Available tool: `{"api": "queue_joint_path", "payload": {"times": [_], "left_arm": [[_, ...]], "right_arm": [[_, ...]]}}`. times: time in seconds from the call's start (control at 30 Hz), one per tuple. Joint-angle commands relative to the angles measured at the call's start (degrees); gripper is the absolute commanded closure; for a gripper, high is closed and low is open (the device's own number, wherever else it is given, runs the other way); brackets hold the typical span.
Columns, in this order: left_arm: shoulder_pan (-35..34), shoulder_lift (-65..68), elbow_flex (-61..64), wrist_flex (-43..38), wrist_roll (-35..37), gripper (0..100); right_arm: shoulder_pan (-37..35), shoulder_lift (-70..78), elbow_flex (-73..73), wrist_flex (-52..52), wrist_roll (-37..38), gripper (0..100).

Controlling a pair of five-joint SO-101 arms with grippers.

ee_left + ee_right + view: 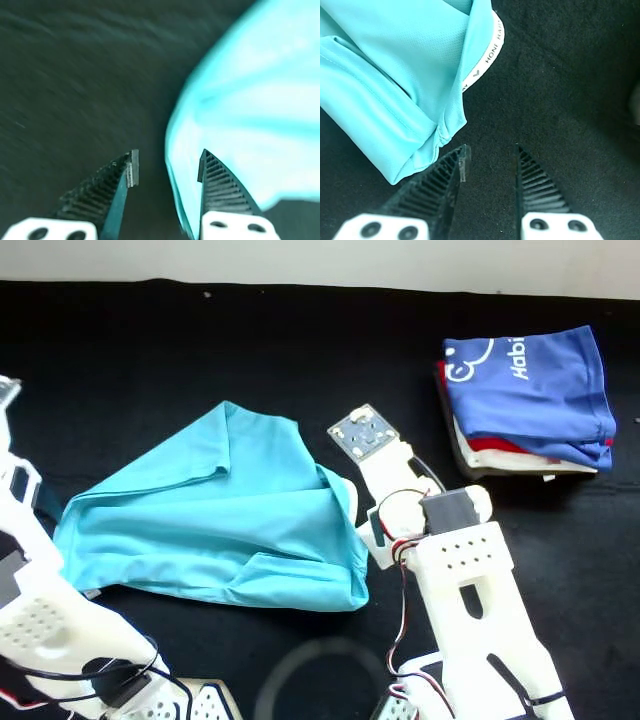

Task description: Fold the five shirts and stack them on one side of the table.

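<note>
A teal shirt (215, 525) lies partly folded, left of the table's middle. In the left wrist view my left gripper (167, 162) is open at the shirt's edge (250, 110), one finger over the cloth and the other over bare table. From above it sits at the shirt's left end (44, 504). My right gripper (491, 155) is open over the black table, just beside the teal shirt's folded corner (405, 100) and its white collar band (487, 55). Seen from above, the right gripper (375, 528) is at the shirt's right edge.
A stack of folded shirts (530, 400) sits at the back right, blue on top with red and white beneath. The black table (150, 350) runs to a pale wall at the back. Both arm bases stand along the front edge.
</note>
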Motion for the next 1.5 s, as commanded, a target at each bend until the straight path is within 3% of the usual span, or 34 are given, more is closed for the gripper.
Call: {"api": "queue_joint_path", "payload": {"times": [0.0,0.1,0.37,0.57,0.77,0.9,1.1,1.33,1.47], "left_arm": [[-0.5,-0.7,-2.2,9.5,-3.2,80],[-2.1,-0.7,-2.2,13.8,-4.9,80],[-10.3,-0.7,3.2,14.0,-14.1,80],[-11.5,-0.7,10.9,11.5,-19.3,83],[-11.3,-0.7,15.7,2.1,-19.1,82],[-11.1,-0.7,17.7,-5.9,-12.9,82],[-10.0,-0.6,18.0,-6.2,-6.6,82],[-9.8,0.0,20.2,-6.2,-6.2,82],[-7.9,-0.5,24.0,-6.6,-5.3,82]], "right_arm": [[-1.0,-0.9,-0.4,-0.7,0.3,85.8],[-1.1,-0.9,-0.7,-0.7,0.3,85.8],[-1.1,-0.9,-0.7,-0.8,0.3,85.8],[-1.1,-0.9,-0.3,-2.9,0.3,85.8],[-1.1,-0.9,-0.3,-2.9,0.3,85.8],[-1.1,-0.9,-0.3,-2.9,0.3,85.8],[-1.1,-0.9,-0.2,-2.9,0.3,85.8],[-1.5,-0.9,-0.2,-2.9,0.3,85.8],[-5.1,-0.8,-0.2,-2.9,0.3,85.8]]}}
